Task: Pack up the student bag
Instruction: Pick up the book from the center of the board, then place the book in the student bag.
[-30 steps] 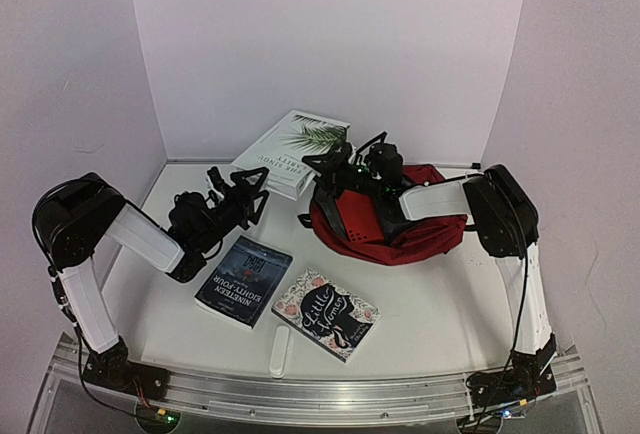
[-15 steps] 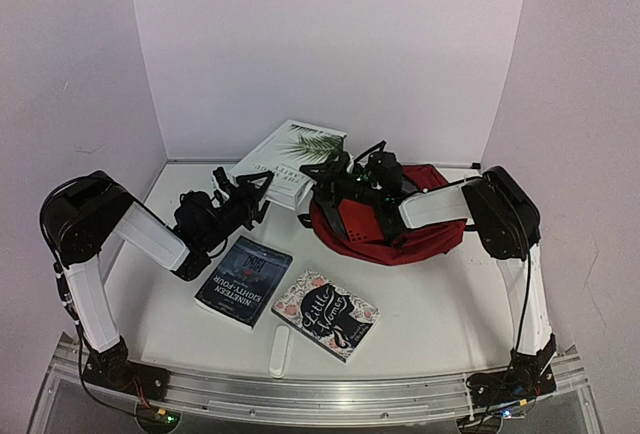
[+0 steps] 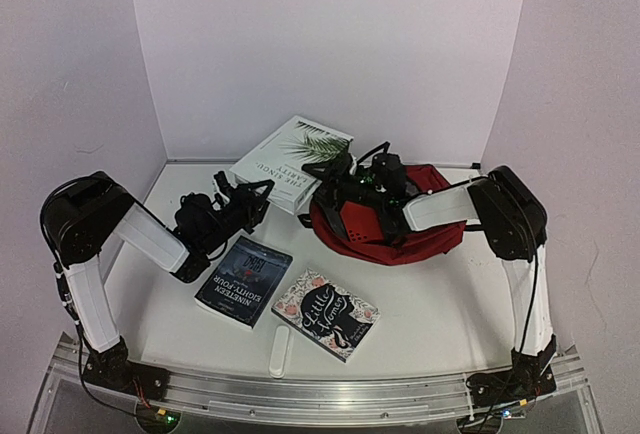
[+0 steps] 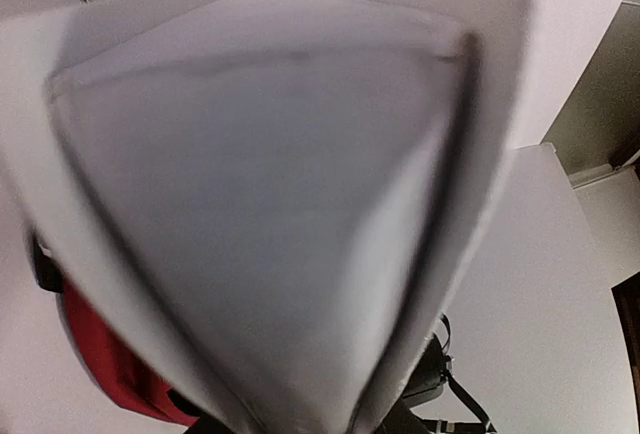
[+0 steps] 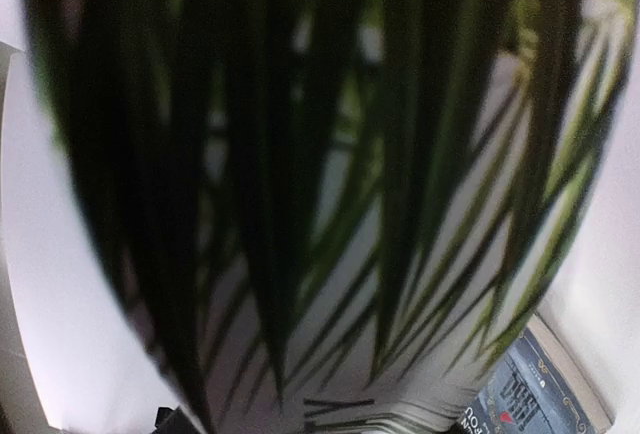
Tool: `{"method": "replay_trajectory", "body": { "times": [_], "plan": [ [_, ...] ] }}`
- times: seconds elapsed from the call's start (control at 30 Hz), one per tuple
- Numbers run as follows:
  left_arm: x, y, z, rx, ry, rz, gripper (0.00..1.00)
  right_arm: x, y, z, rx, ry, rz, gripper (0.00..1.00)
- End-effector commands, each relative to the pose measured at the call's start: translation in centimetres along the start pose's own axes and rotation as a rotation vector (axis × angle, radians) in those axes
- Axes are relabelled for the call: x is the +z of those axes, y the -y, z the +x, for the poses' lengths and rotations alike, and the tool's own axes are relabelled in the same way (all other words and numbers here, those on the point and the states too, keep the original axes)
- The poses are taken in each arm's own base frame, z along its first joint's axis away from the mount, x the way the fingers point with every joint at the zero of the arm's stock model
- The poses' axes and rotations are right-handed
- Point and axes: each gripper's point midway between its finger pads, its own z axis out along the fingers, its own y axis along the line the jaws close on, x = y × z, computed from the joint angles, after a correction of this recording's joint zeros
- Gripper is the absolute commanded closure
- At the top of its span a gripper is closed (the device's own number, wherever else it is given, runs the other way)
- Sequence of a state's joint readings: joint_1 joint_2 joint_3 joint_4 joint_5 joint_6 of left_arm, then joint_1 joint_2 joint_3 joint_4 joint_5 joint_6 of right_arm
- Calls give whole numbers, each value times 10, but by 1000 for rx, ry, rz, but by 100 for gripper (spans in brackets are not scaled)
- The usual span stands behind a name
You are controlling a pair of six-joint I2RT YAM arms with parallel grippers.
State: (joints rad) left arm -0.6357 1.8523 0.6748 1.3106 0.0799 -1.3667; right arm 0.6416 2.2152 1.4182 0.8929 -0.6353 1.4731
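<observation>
Left gripper (image 3: 248,197) sat at the near-left edge of the white book (image 3: 288,149). The book filled its wrist cam, so I couldn't tell the jaw state. The book was tilted, back centre. Right gripper (image 3: 343,169) was at the book's right corner, jaws likewise hidden. Bag (image 3: 430,239) lay back right on the bench (image 3: 440,304). Blue book (image 3: 243,280) and floral book (image 3: 326,314) lay flat in front.

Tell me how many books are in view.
3: the white palm-leaf book at the back, left of the student bag; the dark book front left; the floral book to its right. Others may be hidden in the bag.
</observation>
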Motion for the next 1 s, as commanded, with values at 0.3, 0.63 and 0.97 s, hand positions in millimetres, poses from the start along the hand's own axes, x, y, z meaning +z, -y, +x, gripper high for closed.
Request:
{"method": "replay_trajectory", "body": {
  "times": [0.3, 0.63, 0.97],
  "plan": [
    [-21, 28, -11, 164, -82, -105, 82, -86, -6, -49, -516, 56, 439, 25],
    [-40, 26, -30, 199, -129, -266, 82, -134, 22, -112, -1010, 33, 1031, 40],
    [-48, 38, -24, 250, -187, -289, 83, -131, 76, -116, -1034, -69, 1214, 35]
  ]
}}
